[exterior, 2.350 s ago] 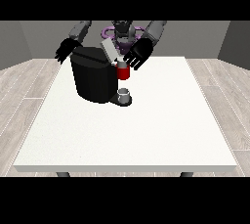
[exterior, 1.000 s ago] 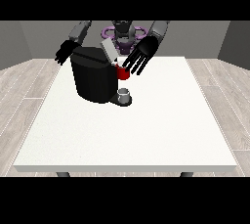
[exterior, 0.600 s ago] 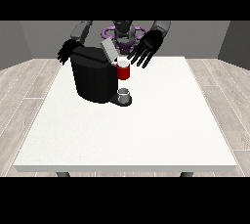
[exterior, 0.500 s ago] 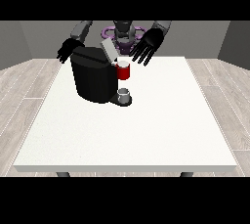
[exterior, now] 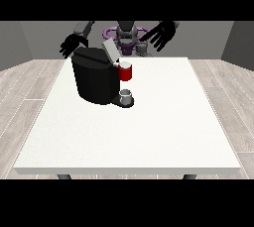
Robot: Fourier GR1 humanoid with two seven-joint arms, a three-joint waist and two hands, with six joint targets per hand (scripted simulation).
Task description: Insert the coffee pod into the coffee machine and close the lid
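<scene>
The black coffee machine [exterior: 94, 80] stands on the white table [exterior: 149, 132], left of the middle. Its grey lid [exterior: 110, 51] is tilted up. A red thing at the machine [exterior: 125, 71] sits on its front, above a small grey cup [exterior: 126, 95] on the base. The hand at the view's right [exterior: 161, 35] hovers high over the table's far edge with its fingers spread, apart from the machine. Behind the machine's far left corner, the hand at the view's left [exterior: 73, 43] is open. A small grey thing [exterior: 142, 48] stands at the far edge, below the hand at the view's right.
The robot's torso [exterior: 126, 35] stands behind the table's far edge. Bare white tabletop stretches in front of the machine and to its right. A wooden floor surrounds the table.
The hand at the view's right has risen and drawn back to the right, away from the machine's front. This uncovers the small grey thing. The other hand has hardly moved.
</scene>
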